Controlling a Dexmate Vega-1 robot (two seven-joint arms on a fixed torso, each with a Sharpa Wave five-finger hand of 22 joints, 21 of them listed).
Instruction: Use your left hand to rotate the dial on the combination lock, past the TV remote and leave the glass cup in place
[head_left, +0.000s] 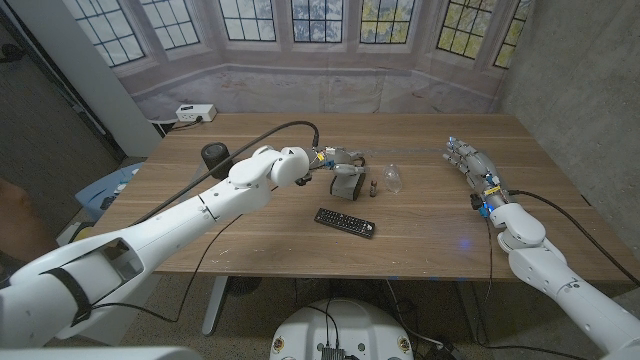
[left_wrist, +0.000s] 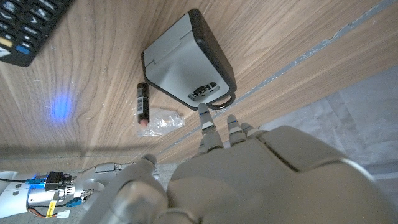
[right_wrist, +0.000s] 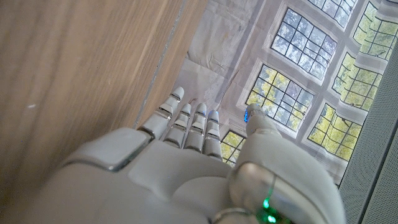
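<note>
Our left hand (left_wrist: 249, 168) reaches a fingertip (left_wrist: 203, 112) to the dial of the grey box-shaped combination lock (left_wrist: 186, 59), gripping nothing. Our right hand (head_left: 472, 165) is held part open above the wooden desk (head_left: 250, 240), well apart from the black TV remote (head_left: 345, 221) and the clear glass cup (head_left: 393, 179).

The brown wooden tabletop (head_left: 420, 225) shows a smooth, matt grain. The grey box-shaped combination lock (left_wrist: 186, 59) looks like matt metal or plastic with a black rubbery edge. The black rectangular TV remote (head_left: 345, 221) is matt plastic; the small clear glass cup (head_left: 393, 179) is glossy. Both hands wear smooth pale-grey plastic shells.
</note>
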